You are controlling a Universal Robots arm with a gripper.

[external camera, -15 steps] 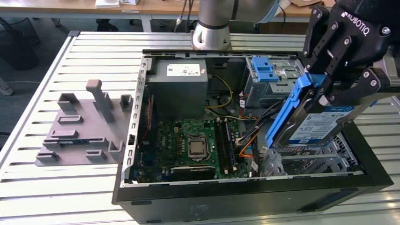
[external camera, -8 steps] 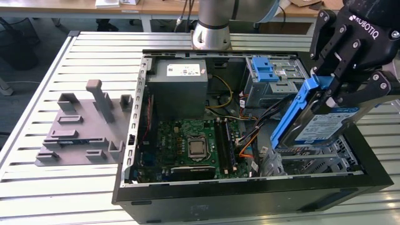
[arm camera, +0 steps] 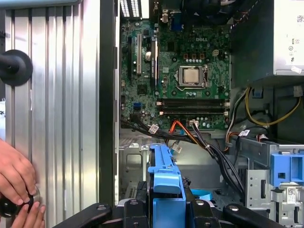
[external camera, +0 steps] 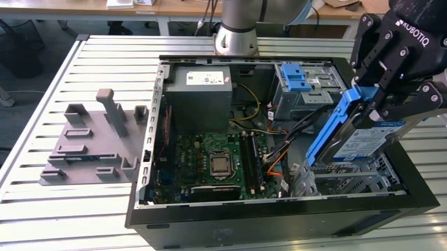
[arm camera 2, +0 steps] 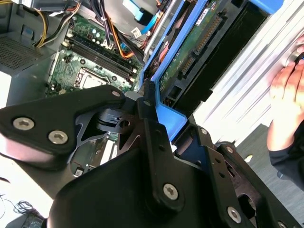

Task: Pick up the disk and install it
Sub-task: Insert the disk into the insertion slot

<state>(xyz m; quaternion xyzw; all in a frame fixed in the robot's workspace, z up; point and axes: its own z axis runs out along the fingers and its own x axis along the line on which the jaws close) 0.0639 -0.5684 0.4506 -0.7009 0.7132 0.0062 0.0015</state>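
Gripper [external camera: 377, 102] clamped on one disk [external camera: 359, 142] above one open computer case [external camera: 279, 222]

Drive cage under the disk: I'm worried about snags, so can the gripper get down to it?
Probably yes. The gripper, shut on the disk, hangs above the silver cage; the cables lie beside it, not over it.

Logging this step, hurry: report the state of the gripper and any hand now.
Gripper: shut on the disk, over the open computer case.
Person's hand: touching a small black object.
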